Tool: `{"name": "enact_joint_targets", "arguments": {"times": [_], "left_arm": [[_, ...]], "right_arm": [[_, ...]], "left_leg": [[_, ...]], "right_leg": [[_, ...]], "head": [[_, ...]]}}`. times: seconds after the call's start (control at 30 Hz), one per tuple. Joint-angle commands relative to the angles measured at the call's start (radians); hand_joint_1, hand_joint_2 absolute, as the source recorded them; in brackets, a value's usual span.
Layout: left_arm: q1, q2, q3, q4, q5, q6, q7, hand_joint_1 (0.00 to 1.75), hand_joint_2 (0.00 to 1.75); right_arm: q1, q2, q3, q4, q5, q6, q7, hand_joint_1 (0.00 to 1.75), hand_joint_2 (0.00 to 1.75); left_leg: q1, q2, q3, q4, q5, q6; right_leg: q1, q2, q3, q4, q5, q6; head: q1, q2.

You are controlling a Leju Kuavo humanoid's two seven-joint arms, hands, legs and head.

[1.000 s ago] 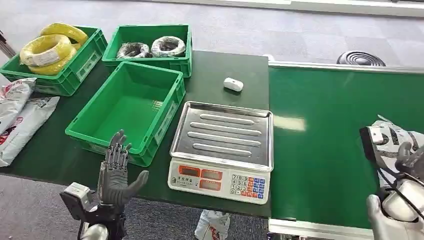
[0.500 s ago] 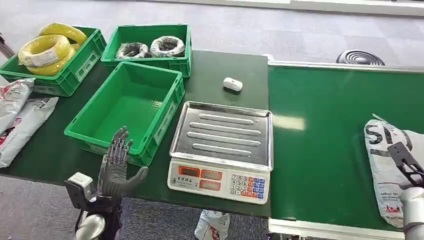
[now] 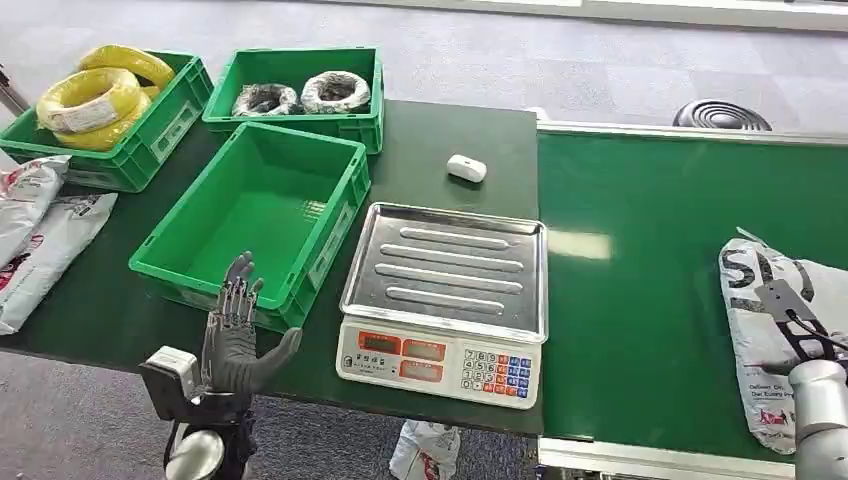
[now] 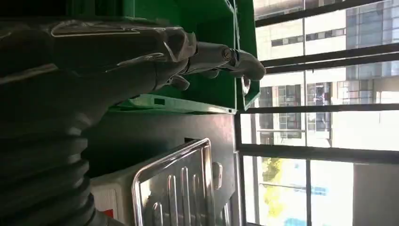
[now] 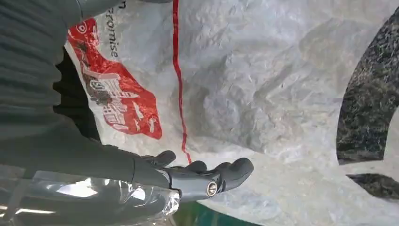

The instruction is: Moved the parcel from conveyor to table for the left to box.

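The parcel (image 3: 748, 292) is a white-grey plastic bag with black letters and red print, lying flat on the green conveyor belt (image 3: 640, 250) at the far right. My right hand (image 3: 800, 330) hovers over its near part with fingers apart and nothing held. In the right wrist view the hand (image 5: 188, 176) stretches out just above the crinkled parcel (image 5: 263, 94). My left hand (image 3: 235, 335) stands open, fingers up, at the dark table's front edge. It is just before the empty green crate (image 3: 300, 135); the left wrist view shows the hand (image 4: 155, 61) close to the crate wall (image 4: 211, 94).
A scale with a steel tray (image 3: 445, 270) sits between crate and belt, also seen as a scale (image 4: 174, 188) from the left wrist. A small white device (image 3: 466, 168) lies behind it. Two rear crates hold yellow coils (image 3: 100, 95) and black coils (image 3: 300, 95). More bags (image 3: 40, 230) lie far left.
A second ago the parcel was partly hidden by my right hand; it still lies flat on the belt. The hand has eased left over it. My left hand has barely moved.
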State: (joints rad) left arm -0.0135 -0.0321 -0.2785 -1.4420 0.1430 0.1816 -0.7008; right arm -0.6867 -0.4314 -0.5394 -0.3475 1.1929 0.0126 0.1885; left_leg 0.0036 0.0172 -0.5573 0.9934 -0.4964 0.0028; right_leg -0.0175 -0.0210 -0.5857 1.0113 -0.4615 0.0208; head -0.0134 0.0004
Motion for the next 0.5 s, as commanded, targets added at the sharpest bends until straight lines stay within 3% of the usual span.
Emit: {"name": "enact_joint_targets", "arguments": {"times": [0.03,0.07,0.1,0.13,0.17,0.27,0.33,0.5], "left_arm": [[0.020,0.026,-0.048,0.006,0.000,0.051,0.003,0.00,1.75],[0.020,0.026,-0.048,0.006,0.000,0.051,0.003,0.00,1.75],[0.018,0.073,-0.030,0.033,0.025,0.036,0.003,0.00,1.75],[0.002,0.119,-0.094,0.033,0.081,0.094,0.003,0.00,1.75],[-0.011,0.136,-0.059,0.058,0.093,0.048,0.003,0.00,1.75],[-0.055,0.125,-0.013,0.119,0.080,-0.033,0.003,0.00,1.75],[-0.083,0.121,-0.020,0.126,0.082,-0.058,0.003,0.00,1.75],[-0.081,0.053,-0.033,0.103,0.054,-0.024,0.003,0.00,1.75]], "right_arm": [[-0.018,0.092,-0.043,0.041,-0.003,-0.007,0.063,0.00,1.75],[-0.018,0.092,-0.043,0.041,-0.003,-0.007,0.063,0.00,1.75],[-0.035,0.126,-0.047,0.047,0.004,-0.087,0.045,0.00,1.75],[-0.034,0.135,-0.057,0.028,-0.002,-0.117,0.038,0.00,1.75],[-0.049,0.142,-0.023,0.036,0.002,-0.153,0.052,0.00,1.75],[-0.053,0.105,-0.051,0.070,-0.017,-0.169,0.030,0.00,1.75],[-0.032,0.071,-0.088,0.093,-0.050,-0.101,0.018,0.00,1.75],[-0.016,0.038,-0.132,0.098,-0.088,-0.034,-0.033,0.00,1.75]], "left_leg": [[0.001,0.001,0.002,-0.002,0.000,-0.001],[0.001,0.002,0.002,-0.002,0.000,-0.001],[0.001,0.004,0.005,-0.004,0.001,-0.001],[0.001,0.002,0.003,-0.002,0.000,-0.001],[0.001,0.006,0.005,-0.004,0.001,-0.002],[0.001,0.005,0.003,-0.003,0.001,-0.002],[0.002,0.000,0.003,-0.002,0.002,-0.002],[0.001,-0.004,0.002,-0.002,0.002,-0.001]], "right_leg": [[0.001,0.004,0.002,-0.002,0.001,-0.002],[0.001,0.004,0.001,-0.002,0.001,-0.002],[0.001,0.007,0.002,-0.004,0.003,-0.003],[0.001,0.005,0.001,-0.002,0.001,-0.002],[0.001,0.010,0.001,-0.003,0.003,-0.003],[0.001,0.007,0.000,-0.001,0.002,-0.003],[0.002,0.003,0.001,-0.001,0.002,-0.002],[0.001,-0.001,0.003,-0.002,0.001,-0.001]], "head": [[0.000,0.000],[0.000,0.000],[0.000,0.000],[0.000,0.000],[0.000,0.000],[0.000,0.000],[0.000,0.000],[0.000,0.000]]}}
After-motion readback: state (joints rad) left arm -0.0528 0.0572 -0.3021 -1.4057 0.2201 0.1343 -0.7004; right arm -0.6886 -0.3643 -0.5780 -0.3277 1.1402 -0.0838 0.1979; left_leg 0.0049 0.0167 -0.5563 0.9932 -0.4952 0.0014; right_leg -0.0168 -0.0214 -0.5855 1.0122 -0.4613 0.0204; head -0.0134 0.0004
